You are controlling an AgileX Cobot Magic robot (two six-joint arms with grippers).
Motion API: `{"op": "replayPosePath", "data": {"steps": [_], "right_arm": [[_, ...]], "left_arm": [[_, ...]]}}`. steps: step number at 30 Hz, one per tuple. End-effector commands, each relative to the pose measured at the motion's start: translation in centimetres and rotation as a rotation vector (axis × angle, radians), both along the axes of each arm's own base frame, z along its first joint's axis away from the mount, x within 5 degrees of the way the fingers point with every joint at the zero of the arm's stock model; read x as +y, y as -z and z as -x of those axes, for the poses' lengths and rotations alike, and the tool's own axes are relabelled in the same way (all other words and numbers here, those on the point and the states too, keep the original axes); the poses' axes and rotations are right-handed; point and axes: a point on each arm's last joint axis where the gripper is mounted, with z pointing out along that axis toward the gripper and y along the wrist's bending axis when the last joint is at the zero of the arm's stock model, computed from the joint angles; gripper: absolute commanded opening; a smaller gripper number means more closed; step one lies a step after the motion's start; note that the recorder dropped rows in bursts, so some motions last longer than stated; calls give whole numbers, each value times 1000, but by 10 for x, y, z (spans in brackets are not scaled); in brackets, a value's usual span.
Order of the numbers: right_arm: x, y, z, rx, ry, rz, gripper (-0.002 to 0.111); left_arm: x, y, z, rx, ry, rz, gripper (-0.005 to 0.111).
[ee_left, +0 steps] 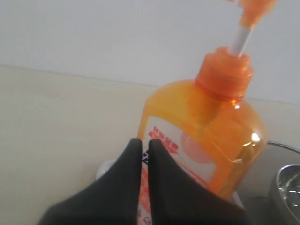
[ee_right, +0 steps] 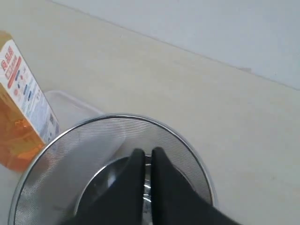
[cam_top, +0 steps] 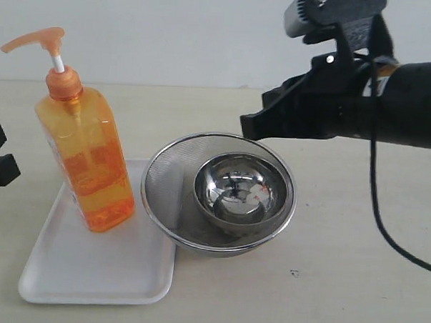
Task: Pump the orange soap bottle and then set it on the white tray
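The orange soap bottle (cam_top: 90, 170) stands upright on the white tray (cam_top: 89, 270), on its far part, with the pump head up and the spout pointing left. My left gripper (cam_top: 2, 168) is at the left edge of the exterior view, apart from the bottle. The left wrist view shows that gripper (ee_left: 145, 143) shut and empty, pointing at the bottle's label (ee_left: 206, 126). My right gripper (cam_top: 245, 127) hovers above the bowls, right of the bottle. Its jaws (ee_right: 146, 152) are shut on nothing, with the bottle (ee_right: 18, 103) and the tray's corner (ee_right: 70, 105) off to one side.
A round steel mesh bowl (cam_top: 164, 181) sits against the tray's right edge, overlapping it slightly, with a smaller shiny steel bowl (cam_top: 236, 191) inside it. The smaller bowl lies directly under my right gripper. A black cable hangs from the right arm.
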Motion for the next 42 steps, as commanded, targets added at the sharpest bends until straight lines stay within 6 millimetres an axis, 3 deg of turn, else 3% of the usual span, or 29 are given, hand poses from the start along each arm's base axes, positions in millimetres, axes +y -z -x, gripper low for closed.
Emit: {"op": "replayPosePath", "data": {"steps": [1,7,11,15,23,32,42], "right_arm": [[26,9,-14,-39,-58,33,0],[56,13,-34,-71,-113,73,0],[66,17,-44,-68,-119,82,0],[68,21,-46,-55,-126,99,0],[68,17,-48,-111,-125,87,0],[84,27,-43,-115,-158,87,0],[87,26,-41,-131,-168,82,0]], "left_arm": [[2,7,-17,-17,-101,-52,5],[14,21,-38,12,-228,-127,5],[7,24,-51,-15,-131,-151,5],[13,27,-61,-4,-164,-140,5],[44,26,-68,-14,-286,-155,5],[36,32,-110,-2,-264,-164,5],[34,47,-131,7,-264,-192,5]]}}
